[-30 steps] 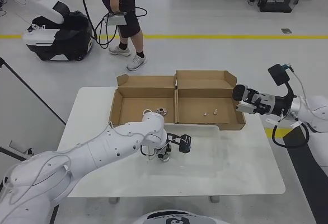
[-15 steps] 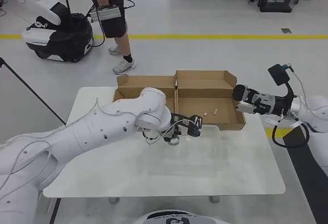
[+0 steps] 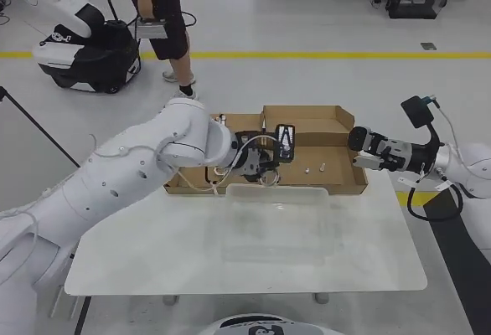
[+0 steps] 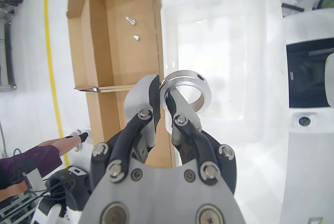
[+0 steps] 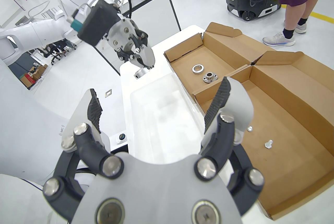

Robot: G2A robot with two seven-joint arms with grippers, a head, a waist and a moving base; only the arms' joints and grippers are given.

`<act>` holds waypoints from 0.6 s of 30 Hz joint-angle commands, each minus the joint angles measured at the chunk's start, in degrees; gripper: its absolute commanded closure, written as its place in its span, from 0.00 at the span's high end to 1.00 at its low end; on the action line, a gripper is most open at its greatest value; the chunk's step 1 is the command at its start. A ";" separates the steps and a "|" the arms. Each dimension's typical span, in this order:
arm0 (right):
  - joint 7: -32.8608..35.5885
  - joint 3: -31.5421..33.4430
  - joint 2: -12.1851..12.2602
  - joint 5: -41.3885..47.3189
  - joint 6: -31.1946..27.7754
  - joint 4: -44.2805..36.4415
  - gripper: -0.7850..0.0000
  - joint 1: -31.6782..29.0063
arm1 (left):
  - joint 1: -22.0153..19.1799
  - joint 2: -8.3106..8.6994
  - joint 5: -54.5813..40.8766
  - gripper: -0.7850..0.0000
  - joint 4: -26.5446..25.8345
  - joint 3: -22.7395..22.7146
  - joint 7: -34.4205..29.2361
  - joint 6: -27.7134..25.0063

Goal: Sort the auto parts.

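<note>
Above the 12 o'clock rim of the clear tray [image 3: 275,194], lifted off the white table [image 3: 354,251]: a metal ring [image 4: 185,89], pinched through its wall by the left gripper [image 4: 161,102], one finger outside and one inside the bore. Shows a small hole drilled in its outer wall. Sticks out past the fingertips on the tray side, away from the cardboard.

Directly at 12 o'clock from the tray, touching side by side and sharing a middle wall: two open cardboard boxes. Left box [image 5: 182,52]: holds a second ring [image 5: 198,68] and a flanged hub [image 5: 208,77], lying just beside each other on the floor near the shared wall. Right box [image 5: 292,105]: holds a small bolt [image 5: 268,144] and a smaller fastener [image 5: 249,128], near each other on the floor.

At 3 o'clock of the right box, by its end wall: the right gripper [image 5: 161,107], fingers spread wide, well apart from the held ring and from the left gripper.
</note>
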 commanded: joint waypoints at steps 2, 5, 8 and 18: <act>0.00 0.00 0.00 0.00 0.00 0.00 1.00 0.00 | 2.91 1.75 0.73 0.00 -0.78 -4.69 4.59 -0.14; 0.00 0.00 0.00 0.00 0.00 0.00 1.00 0.00 | 6.08 3.37 0.78 0.00 -1.59 -9.06 8.00 -0.46; 0.00 0.00 0.00 0.00 0.00 0.00 1.00 0.00 | 9.33 4.85 -0.24 0.00 -2.34 -13.34 10.89 -1.43; 0.00 0.00 0.00 0.00 0.00 0.00 1.00 0.00 | 19.24 8.34 -9.21 0.00 -4.53 -26.35 21.74 -7.99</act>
